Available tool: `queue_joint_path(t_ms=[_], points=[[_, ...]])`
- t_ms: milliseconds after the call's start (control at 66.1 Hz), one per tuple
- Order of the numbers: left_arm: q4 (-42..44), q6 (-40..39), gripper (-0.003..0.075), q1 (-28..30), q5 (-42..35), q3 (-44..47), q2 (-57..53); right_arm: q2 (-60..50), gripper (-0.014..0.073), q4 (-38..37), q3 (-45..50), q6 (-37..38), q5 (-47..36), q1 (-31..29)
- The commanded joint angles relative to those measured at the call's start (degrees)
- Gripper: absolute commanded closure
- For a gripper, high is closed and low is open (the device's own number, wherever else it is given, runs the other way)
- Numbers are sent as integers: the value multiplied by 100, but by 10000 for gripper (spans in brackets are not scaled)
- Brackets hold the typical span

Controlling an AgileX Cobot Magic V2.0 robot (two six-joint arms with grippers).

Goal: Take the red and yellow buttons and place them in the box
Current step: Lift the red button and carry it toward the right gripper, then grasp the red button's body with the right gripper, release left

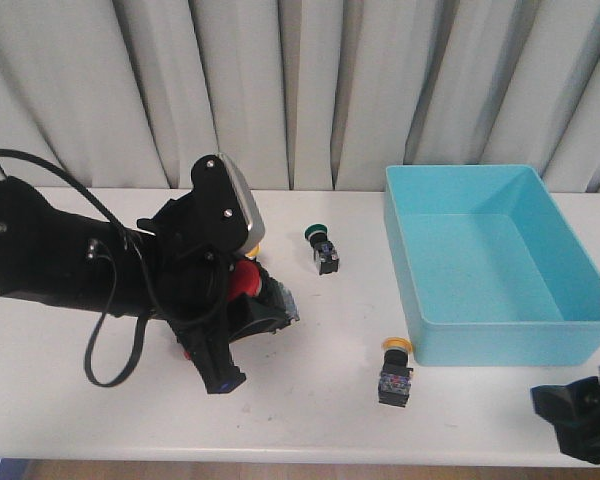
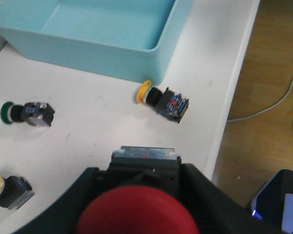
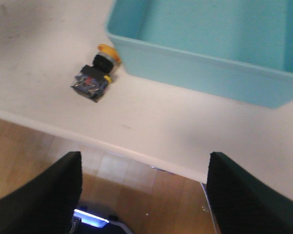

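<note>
On the white counter, the left gripper sits left of centre in the front view, clamped on a red button; in the left wrist view that button's red cap fills the lower middle of the frame, with its black body wedged between the dark fingers.

The turquoise box occupies the right half of the front view. A yellow button lies on its side at lower centre, its cap just beside the box's near corner. Another yellow button shows at the lower left of the left wrist view, mostly hidden behind the arm in the front view. A green button lies at upper centre of the front view, apart from the box.

The right gripper hangs at the lower right corner of the front view, beyond the counter's edge, its fingers spread wide with nothing between them.
</note>
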Motion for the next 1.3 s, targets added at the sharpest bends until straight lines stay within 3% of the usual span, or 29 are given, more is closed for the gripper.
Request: queue_joint_path(t_ms=[0,242,393,923,1286], points=[[-1204,885,475,259,39,-153,-111,238,85,712,-436,-921,58,-18],[-3175,3125,475,887,1541,-153,223,747,85,1511,-1020,-2251,603,-13],[-3643,3882,475,876,2167,-153,407,1238,85,2058,-1227,-3254,701,36],[-3674,3982,475,876,2183,-153,475,2993,85,1869,-2536,-5201,90,2517],[-3679,3982,476,876,2215,-153,475,3096,85,2938,-2572,-6003,-258,2787]])
